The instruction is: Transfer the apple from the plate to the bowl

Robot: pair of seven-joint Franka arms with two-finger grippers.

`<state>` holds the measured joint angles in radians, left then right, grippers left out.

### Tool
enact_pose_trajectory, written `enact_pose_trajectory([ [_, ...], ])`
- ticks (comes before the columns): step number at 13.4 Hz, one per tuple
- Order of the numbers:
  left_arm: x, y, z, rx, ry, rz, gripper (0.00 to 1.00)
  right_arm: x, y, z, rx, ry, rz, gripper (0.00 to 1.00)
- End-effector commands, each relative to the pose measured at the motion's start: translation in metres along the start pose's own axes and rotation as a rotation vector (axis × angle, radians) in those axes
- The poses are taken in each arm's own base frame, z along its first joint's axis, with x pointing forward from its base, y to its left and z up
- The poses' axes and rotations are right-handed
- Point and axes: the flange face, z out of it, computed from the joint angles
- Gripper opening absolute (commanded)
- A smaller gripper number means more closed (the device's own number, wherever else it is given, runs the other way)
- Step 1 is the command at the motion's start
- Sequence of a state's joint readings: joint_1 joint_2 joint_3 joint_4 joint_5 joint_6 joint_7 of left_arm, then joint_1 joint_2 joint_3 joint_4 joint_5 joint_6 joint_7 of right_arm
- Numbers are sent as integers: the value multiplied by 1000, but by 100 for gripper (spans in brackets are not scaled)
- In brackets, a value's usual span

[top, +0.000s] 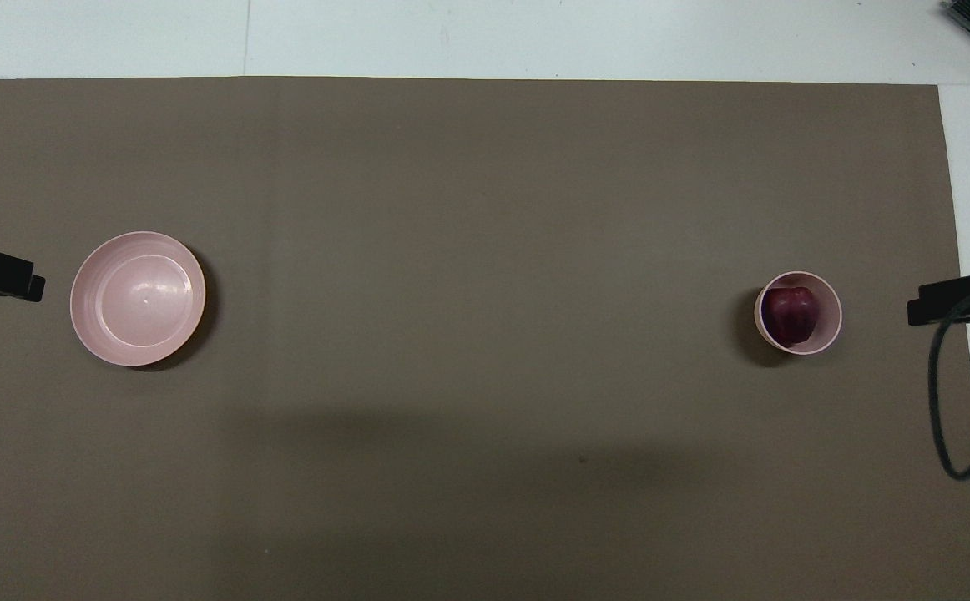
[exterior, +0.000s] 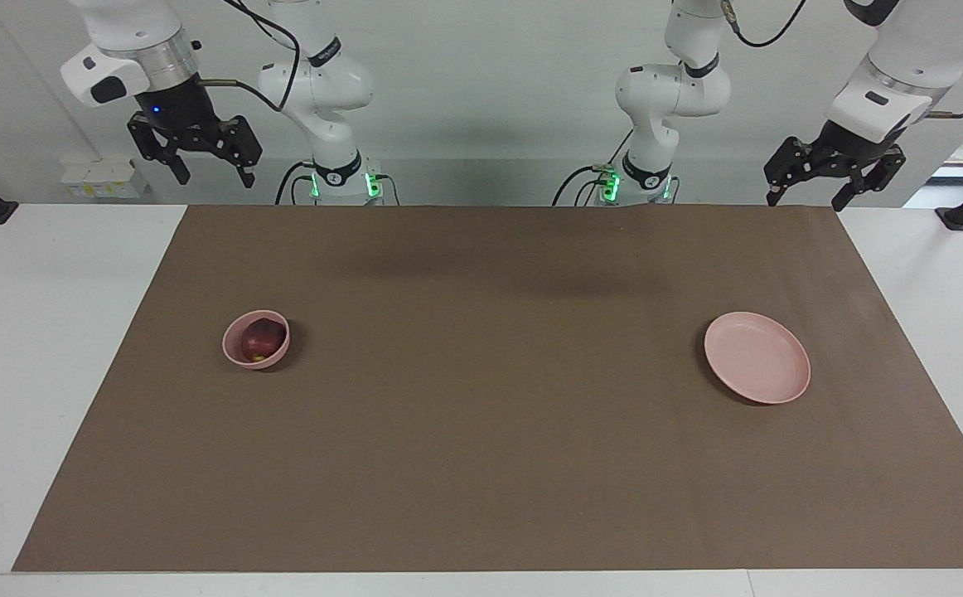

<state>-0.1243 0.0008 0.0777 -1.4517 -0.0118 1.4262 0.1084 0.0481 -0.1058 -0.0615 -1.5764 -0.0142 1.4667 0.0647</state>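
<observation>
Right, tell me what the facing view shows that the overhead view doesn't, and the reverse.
Only the facing view shows much of the arms and both bases, with the right gripper and left gripper open, empty and raised at their own ends of the table. Only the overhead view looks straight down into the plate, showing its bare floor and inner ring; of the grippers it catches only dark tips at the picture's edges. Both show the apple sitting in the bowl at the right arm's end, the empty plate at the left arm's end, and the brown mat.

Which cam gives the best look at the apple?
Overhead view: it looks straight down into the bowl, so the apple shows nearly whole. In the facing view the bowl's wall hides the apple's lower part.
</observation>
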Motion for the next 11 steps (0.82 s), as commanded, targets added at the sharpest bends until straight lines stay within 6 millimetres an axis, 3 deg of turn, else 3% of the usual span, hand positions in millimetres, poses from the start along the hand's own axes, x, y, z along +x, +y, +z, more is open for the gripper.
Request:
enact_pose_trajectory([
  [1, -1, -1, -1, 10, -1, -12, 100, -5, 5, 0, 5, -7, -5, 100],
  [11, -2, -2, -2, 11, -5, -17, 100, -5, 3, 0, 5, -10, -8, 100],
])
